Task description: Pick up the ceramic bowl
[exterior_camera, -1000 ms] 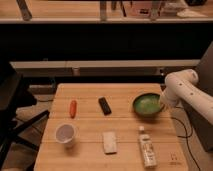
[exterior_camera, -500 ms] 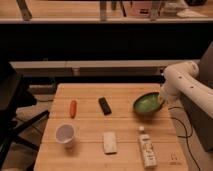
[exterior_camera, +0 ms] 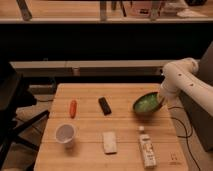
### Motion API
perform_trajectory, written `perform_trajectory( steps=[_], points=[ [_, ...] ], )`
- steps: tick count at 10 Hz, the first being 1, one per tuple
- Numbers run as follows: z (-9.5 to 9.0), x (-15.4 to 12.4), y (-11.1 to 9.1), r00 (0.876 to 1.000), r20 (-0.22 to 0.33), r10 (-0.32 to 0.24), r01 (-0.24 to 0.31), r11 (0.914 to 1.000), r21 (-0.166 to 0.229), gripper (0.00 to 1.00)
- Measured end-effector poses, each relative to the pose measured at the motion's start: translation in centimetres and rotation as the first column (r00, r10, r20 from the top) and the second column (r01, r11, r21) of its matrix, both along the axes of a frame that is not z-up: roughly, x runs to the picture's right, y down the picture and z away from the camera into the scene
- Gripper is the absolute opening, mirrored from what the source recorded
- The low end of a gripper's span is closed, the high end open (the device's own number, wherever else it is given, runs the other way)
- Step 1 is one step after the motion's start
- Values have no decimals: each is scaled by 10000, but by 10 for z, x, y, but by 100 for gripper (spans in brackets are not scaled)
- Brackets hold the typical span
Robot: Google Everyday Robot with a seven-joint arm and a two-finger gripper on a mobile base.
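Note:
The ceramic bowl (exterior_camera: 146,104) is glossy green with a darker rim and sits at the right side of the wooden table (exterior_camera: 90,155). It is tilted, with its right edge raised off the tabletop. My gripper (exterior_camera: 161,98) comes in from the right on a white arm (exterior_camera: 186,80) and is shut on the bowl's right rim. The fingertips are partly hidden by the rim.
On the table are an orange carrot-like item (exterior_camera: 73,108), a black bar (exterior_camera: 104,105), a white paper cup (exterior_camera: 65,134), a white packet (exterior_camera: 109,142) and a white bottle lying down (exterior_camera: 146,150) just in front of the bowl. A black chair (exterior_camera: 11,100) stands to the left.
The arm has risen slightly and drawn in at the bowl's right rim. The bowl has gone from flat to tilted, with its right side lifted.

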State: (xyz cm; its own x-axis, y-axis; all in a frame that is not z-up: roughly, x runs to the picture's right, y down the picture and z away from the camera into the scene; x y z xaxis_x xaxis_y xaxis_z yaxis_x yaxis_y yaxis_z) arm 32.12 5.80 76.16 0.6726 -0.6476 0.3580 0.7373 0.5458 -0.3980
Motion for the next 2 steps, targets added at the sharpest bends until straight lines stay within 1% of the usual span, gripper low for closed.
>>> perform_trajectory(
  steps=[2],
  points=[
    [-2, -3, -3, 9999, 82, -136, 136, 9999, 2, 0]
  ],
)
